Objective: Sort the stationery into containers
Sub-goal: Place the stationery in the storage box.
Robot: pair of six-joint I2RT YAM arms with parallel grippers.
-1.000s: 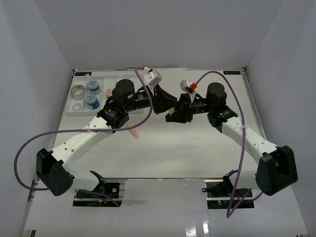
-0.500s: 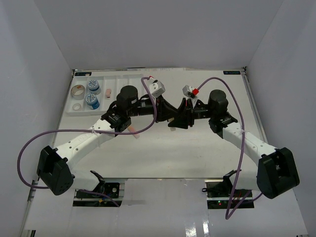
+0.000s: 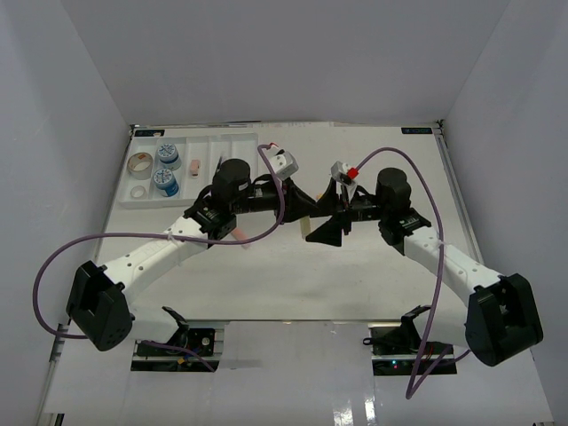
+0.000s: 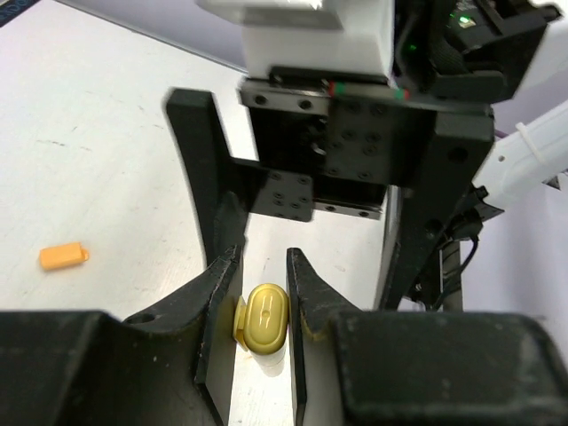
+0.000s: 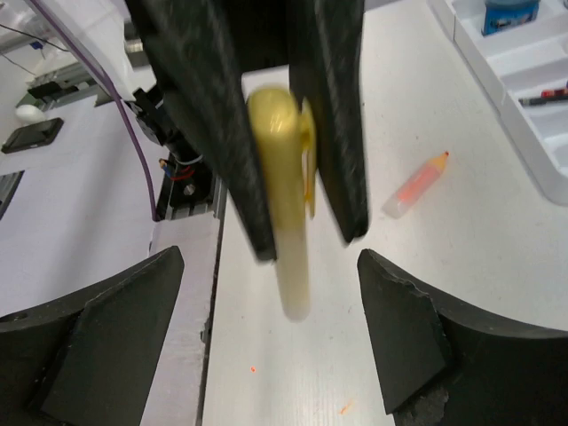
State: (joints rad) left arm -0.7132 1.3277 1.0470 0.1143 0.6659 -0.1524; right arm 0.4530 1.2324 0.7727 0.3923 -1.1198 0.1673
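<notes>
glossy yellow marker [image 4: 265, 319], rounded cap, pinched between matte black left fingers [image 4: 217, 302].

1. I see the tray [image 3: 232, 142] at the surface's [image 3: 355, 266] far left corner, with a tub [image 3: 165, 182] in it.
2. Mid-surface, the left end effector [image 4: 263, 266] faces the right end effector [image 5: 269, 257] head-on, a marker [image 4: 266, 318] clamped between the left one's fingers.
3. A second marker [image 5: 417, 185] lies on the surface near the tray.
</notes>
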